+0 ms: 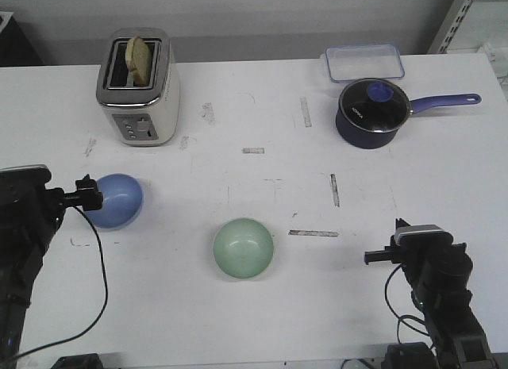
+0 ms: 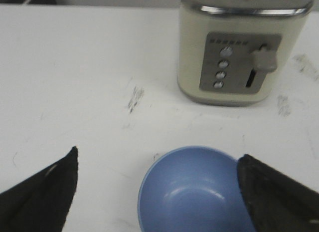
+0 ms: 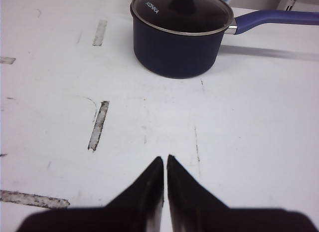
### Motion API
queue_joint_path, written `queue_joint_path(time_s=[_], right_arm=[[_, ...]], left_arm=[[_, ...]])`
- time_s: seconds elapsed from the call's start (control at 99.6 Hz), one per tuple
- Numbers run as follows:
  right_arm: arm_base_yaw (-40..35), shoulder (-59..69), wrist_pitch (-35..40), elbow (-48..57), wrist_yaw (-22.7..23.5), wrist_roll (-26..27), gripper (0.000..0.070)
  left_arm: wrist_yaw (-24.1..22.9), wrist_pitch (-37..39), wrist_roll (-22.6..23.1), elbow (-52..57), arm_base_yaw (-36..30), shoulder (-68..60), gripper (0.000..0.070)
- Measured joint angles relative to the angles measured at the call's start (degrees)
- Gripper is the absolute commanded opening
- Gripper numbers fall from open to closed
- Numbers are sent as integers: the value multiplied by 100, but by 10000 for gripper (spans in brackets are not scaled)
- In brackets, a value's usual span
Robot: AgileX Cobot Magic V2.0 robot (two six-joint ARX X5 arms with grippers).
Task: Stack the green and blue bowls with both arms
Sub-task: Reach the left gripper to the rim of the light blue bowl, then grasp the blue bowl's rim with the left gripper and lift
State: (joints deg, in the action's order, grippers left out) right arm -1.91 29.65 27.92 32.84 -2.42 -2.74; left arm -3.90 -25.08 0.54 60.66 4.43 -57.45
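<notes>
The blue bowl (image 1: 117, 200) sits on the white counter (image 1: 262, 107) close to the left edge, about halfway between the far edge and the near edge. The left gripper (image 1: 89, 194) is still high above the counter, not yet at this bowl. In the left wrist view its two black fingers (image 2: 42, 194) are spread wide apart, and the blue bowl (image 2: 192, 192) appears between them, beyond one finger. That finger is well above the rim, not touching it. The bowl sits flat on the counter and is empty. The green bowl (image 1: 243, 247) sits nearer the middle of the counter, toward the near edge, well apart from the blue one. It is empty too, and nothing touches it. The right gripper (image 1: 379, 257) is near the near right corner, away from both bowls. In the right wrist view its fingers (image 3: 149, 187) are pressed close together with nothing between them. A cream toaster (image 1: 139, 87) with a slice of bread in it stands near the far left corner. A dark blue pot (image 1: 373, 111) with a lid and long handle stands near the far right corner, with a clear box (image 1: 363, 62) behind it at the far edge.
</notes>
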Motion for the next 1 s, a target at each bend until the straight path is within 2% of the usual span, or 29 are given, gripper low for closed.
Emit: queue_joint_path(time_s=[0.291, 0.472, 0.813, 0.904, 1.004], right_arm=[[0, 0, 2, 0, 0, 0, 0], [0, 0, 2, 0, 0, -2, 0], [0, 0, -13, 0, 0, -2, 0], [0, 0, -20, 0, 0, 0, 0], [0, 0, -20, 0, 0, -2, 0]], left_arm=[[-35, -101, -92, 0, 509, -1543, 629], [-20, -219, -264, 0, 520, -2081, 480], [271, -197, -304, 0, 522, -2804, 463], [271, -199, -304, 0, 522, -2903, 325], [273, -186, -304, 0, 522, -2911, 66]])
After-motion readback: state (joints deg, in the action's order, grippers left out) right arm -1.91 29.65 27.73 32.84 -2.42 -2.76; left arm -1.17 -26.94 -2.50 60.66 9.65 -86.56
